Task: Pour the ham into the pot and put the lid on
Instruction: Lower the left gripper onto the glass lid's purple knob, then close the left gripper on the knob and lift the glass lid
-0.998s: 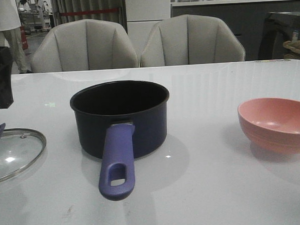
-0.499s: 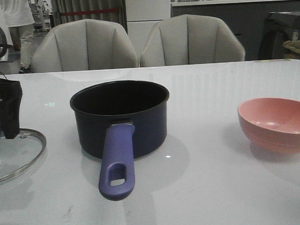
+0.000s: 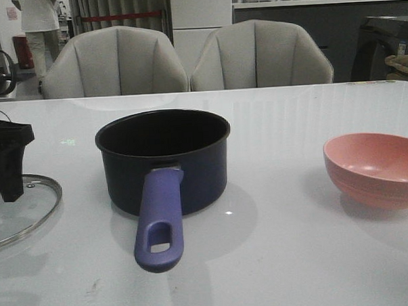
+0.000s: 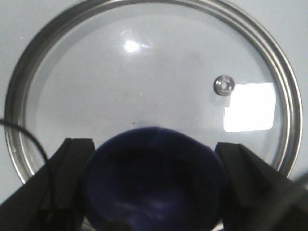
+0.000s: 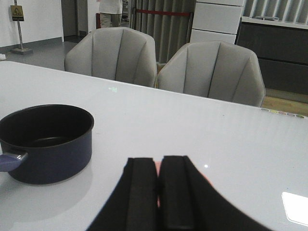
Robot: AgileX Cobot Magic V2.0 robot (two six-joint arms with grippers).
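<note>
Lid (image 4: 144, 82) knob between left fingers (image 4: 67, 168)

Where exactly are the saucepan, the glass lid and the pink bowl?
pot (image 3: 191, 174), front view, on its dark side wall.
lid (image 4: 144, 82), left wrist view, on the clear glass.
pink bowl (image 3: 378, 176), front view, on its outer wall.

Left tool (image 4: 153, 185) spread, right tool (image 5: 158, 192) closed

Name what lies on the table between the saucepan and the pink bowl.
Nothing: in the front view the stretch of white table between the pot and the pink bowl is bare, showing only their shadows and light reflections.
</note>
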